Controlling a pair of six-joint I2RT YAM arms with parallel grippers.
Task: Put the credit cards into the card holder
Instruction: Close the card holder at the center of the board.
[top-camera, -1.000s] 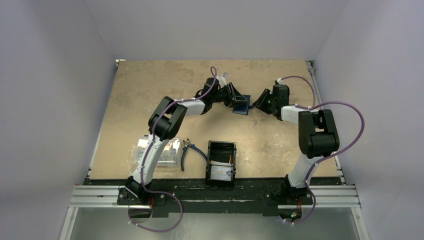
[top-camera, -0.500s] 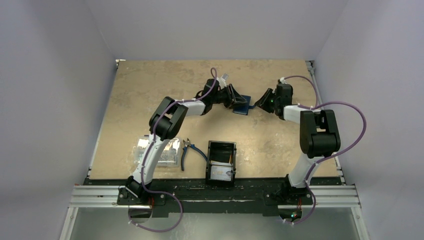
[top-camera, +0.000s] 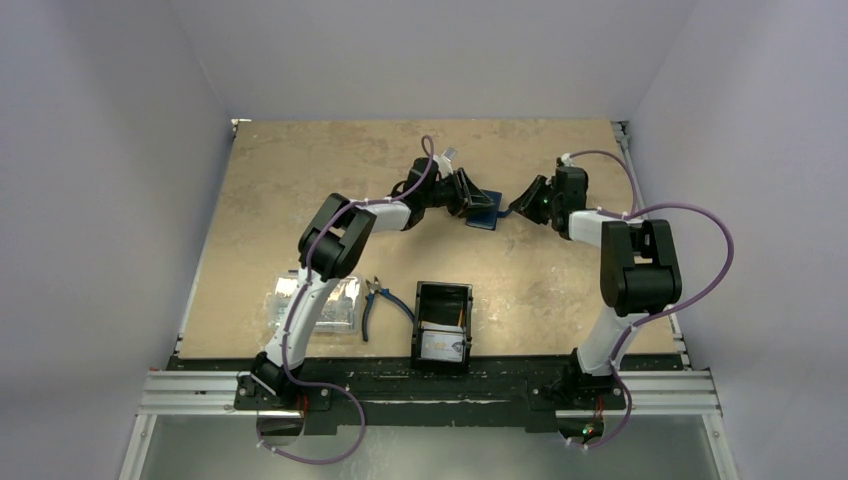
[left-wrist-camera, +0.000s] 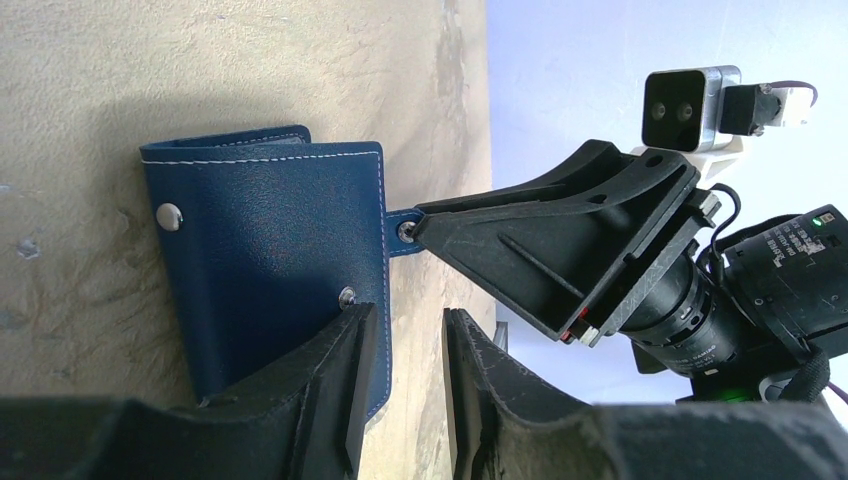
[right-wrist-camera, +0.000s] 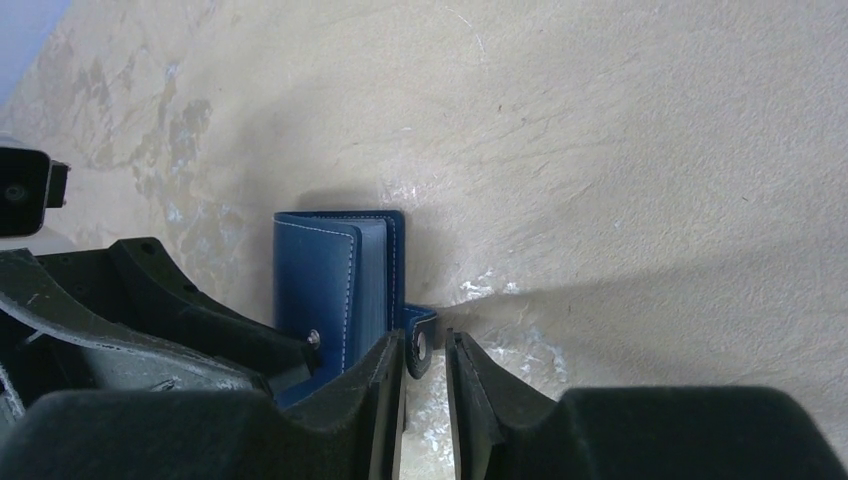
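- While both arms reach toward the far middle of the table (top-camera: 300, 180), a clear box (top-camera: 343, 308) lies at the near left. The left arm hides part of it.
- Just to the right of the box lie pliers (top-camera: 383, 301) with blue handles.
- Right of the pliers, in the middle by the near edge, sits a black tray (top-camera: 417, 320) with an open top. Pale cards (top-camera: 443, 346) lie in its near end.
- Far beyond the tray is the left gripper (left-wrist-camera: 408, 330). Its two fingers are apart, with a gap between them. One finger (left-wrist-camera: 340, 390) lies over the edge of the wallet (left-wrist-camera: 265, 255), right by a silver snap. The other finger is over bare table, just beside that edge. So the edge of the wallet sits in the gap. I cannot tell if the finger presses down on it.
- The wallet is dark blue and folded. It lies on the table at the far middle, between the two grippers. It is well apart from the tray and the cards.
- A small blue tab (right-wrist-camera: 420, 340) with a snap sticks out from the right side of the wallet.
- The right gripper (right-wrist-camera: 425, 340) is just right of the wallet. Its fingers are almost together, with the tab between their tips. I cannot tell if they pinch the tab tight or only stand around it.
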